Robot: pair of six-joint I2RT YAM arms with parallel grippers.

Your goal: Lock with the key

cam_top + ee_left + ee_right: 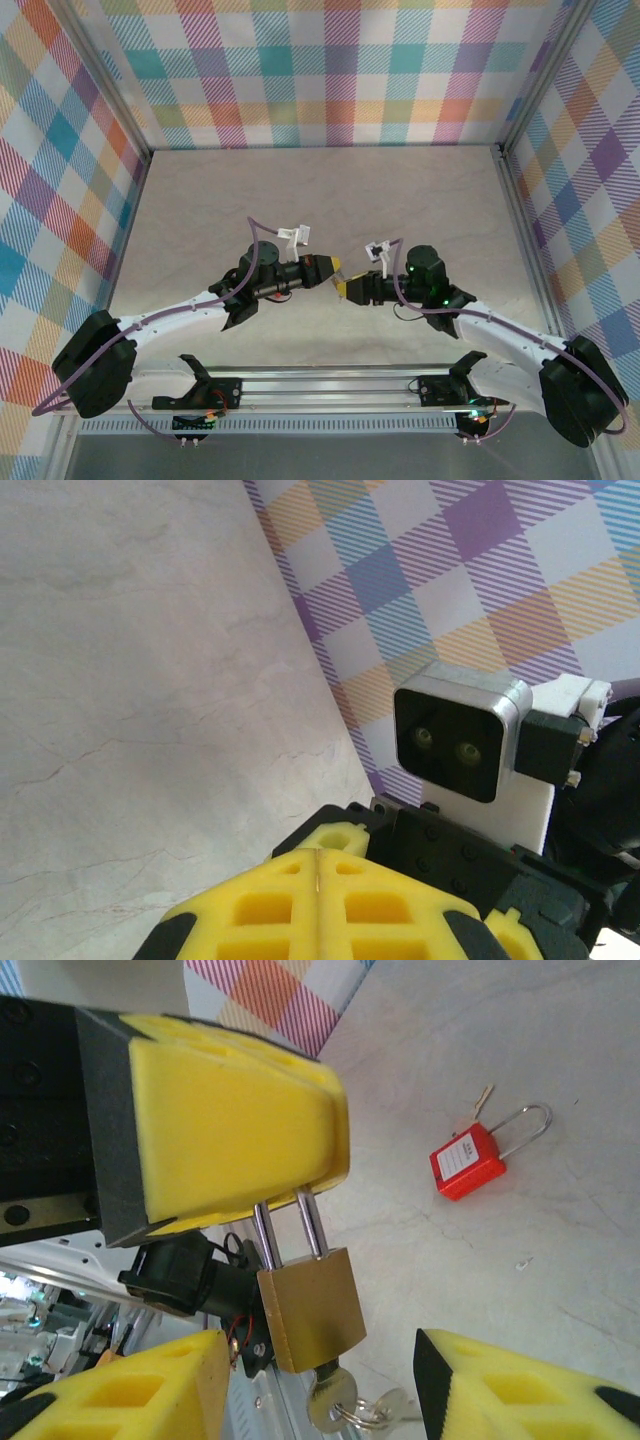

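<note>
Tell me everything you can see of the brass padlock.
The brass padlock has a squarish golden metal body and a silvery two-legged shackle. The left gripper pinches the shackle, hanging it tilted above the table. A silver key on a ring sits in its underside. The right gripper stands open around it, apart.

Robot lab cell (plaid backdrop walls (pixel 330 70), aluminium mounting rail (pixel 320 385))

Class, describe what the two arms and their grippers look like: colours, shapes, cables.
The left arm and right arm have white links, black joints and rounded black bases. A purple cable runs along each. The left gripper and right gripper are black with blocky yellow fingers. Green lights glow on the right arm.
</note>
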